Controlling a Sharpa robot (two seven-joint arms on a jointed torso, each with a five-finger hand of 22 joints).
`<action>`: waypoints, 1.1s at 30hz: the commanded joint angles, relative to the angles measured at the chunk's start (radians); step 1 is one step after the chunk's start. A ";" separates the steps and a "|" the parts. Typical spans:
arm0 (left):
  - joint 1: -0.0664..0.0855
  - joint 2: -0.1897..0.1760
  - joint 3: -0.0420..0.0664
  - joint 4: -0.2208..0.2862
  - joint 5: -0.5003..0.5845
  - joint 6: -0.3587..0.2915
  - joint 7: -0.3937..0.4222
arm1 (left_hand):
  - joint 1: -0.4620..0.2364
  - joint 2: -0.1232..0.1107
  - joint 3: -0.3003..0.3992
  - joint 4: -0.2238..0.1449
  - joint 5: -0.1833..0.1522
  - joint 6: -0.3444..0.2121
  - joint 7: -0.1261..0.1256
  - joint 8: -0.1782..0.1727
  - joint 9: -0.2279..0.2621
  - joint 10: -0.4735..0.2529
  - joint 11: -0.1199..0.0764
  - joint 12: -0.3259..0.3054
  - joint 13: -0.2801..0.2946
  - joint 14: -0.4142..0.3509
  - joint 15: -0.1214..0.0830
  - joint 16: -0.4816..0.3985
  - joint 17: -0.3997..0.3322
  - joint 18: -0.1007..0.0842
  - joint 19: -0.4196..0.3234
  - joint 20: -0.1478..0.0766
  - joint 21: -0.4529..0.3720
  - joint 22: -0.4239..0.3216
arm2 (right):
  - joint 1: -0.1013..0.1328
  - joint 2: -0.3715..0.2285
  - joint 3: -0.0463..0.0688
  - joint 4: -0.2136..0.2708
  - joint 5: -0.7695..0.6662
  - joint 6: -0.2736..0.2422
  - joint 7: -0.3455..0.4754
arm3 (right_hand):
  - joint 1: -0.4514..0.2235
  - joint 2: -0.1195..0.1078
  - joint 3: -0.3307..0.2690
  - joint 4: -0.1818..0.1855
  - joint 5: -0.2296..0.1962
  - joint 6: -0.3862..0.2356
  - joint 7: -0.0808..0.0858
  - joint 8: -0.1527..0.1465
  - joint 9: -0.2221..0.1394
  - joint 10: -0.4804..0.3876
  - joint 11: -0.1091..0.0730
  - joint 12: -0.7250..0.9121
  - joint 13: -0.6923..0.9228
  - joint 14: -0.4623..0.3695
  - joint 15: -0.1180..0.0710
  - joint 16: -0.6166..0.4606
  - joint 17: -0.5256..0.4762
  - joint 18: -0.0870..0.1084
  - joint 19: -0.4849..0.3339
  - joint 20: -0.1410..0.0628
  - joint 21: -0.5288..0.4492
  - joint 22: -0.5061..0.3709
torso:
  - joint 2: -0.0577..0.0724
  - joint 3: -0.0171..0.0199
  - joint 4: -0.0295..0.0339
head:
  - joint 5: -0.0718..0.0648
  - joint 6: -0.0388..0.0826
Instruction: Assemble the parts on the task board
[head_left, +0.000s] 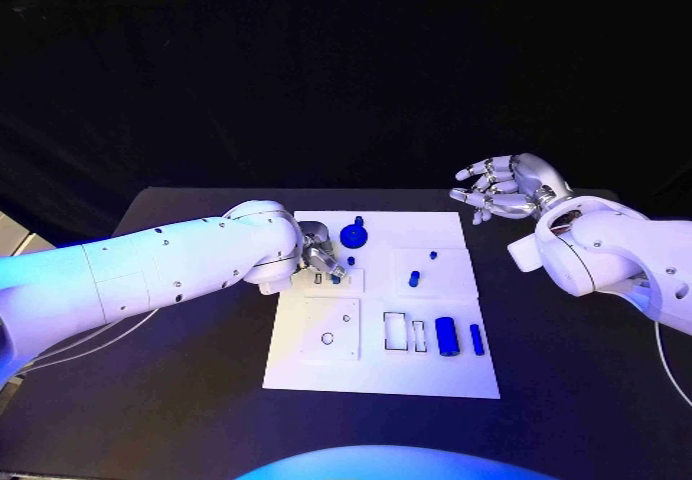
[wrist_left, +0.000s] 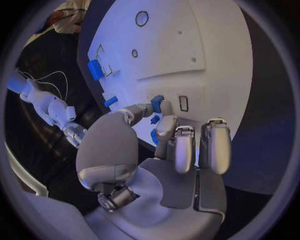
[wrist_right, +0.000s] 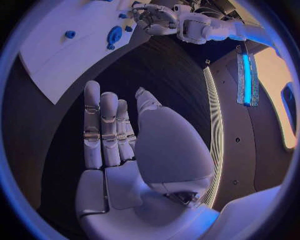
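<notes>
My left hand (head_left: 323, 259) is down on the board (head_left: 433, 375), fingers curled over a small blue part (wrist_left: 157, 104) at its far-left area; I think thumb and a finger pinch it, though the wrist view leaves that unsure. A slot (wrist_left: 184, 103) lies just beside the fingertips. My right hand (head_left: 505, 190) hovers off the far-right corner, fingers spread, holding nothing. The long blue cylinder (head_left: 446, 336) lies near the front, long axis front-to-back, between both arms. No readable writing.
</notes>
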 joint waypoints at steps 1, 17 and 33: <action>-0.007 0.000 -0.004 -0.001 0.008 0.025 -0.006 | -0.013 -0.002 -0.024 0.002 -0.005 0.007 -0.002 -0.007 -0.004 0.000 -0.006 0.004 0.002 0.106 -0.005 0.004 0.263 -0.011 0.002 -0.007 -0.001 0.056 | 0.000 -0.001 0.000 0.002 -0.002 0.012 0.003 | -0.011 0.002 0.004 -0.001 0.007 -0.008 0.001 0.004 -0.001 -0.003 -0.004 0.001 -0.001 0.003 0.001 -0.006 -0.002 0.005 0.009 0.001 -0.004 -0.001 | -0.001 0.0002 0.0009 | 0.000 -0.001; -0.007 -0.027 0.000 0.020 -0.003 -0.001 -0.008 | -0.028 -0.002 -0.215 0.143 -0.136 0.026 0.002 -0.033 -0.013 0.001 -0.003 0.007 0.014 0.106 -0.002 0.004 0.263 -0.011 0.004 -0.005 -0.004 0.058 | -0.001 -0.002 0.000 0.000 -0.006 0.014 0.000 | -0.017 0.000 0.006 -0.001 0.007 -0.015 0.001 0.007 -0.004 -0.006 -0.004 0.000 -0.014 0.036 0.000 0.042 0.060 0.005 0.022 0.000 -0.007 -0.007 | -0.001 -0.0011 0.0003 | 0.000 0.002; -0.007 -0.066 0.030 0.070 0.050 -0.019 0.003 | -0.074 0.054 -0.366 0.175 -0.318 0.036 0.000 -0.038 -0.007 0.006 -0.003 0.009 0.018 0.106 -0.002 0.004 0.263 -0.011 0.006 -0.004 -0.005 0.061 | -0.006 0.001 0.000 -0.007 -0.076 0.031 -0.005 | -0.030 -0.014 0.052 -0.002 0.003 0.002 -0.007 0.048 -0.020 0.048 -0.011 -0.224 -0.295 0.122 -0.008 0.200 0.221 -0.022 0.114 -0.009 0.195 0.136 | -0.002 -0.0019 -0.0003 | -0.001 0.008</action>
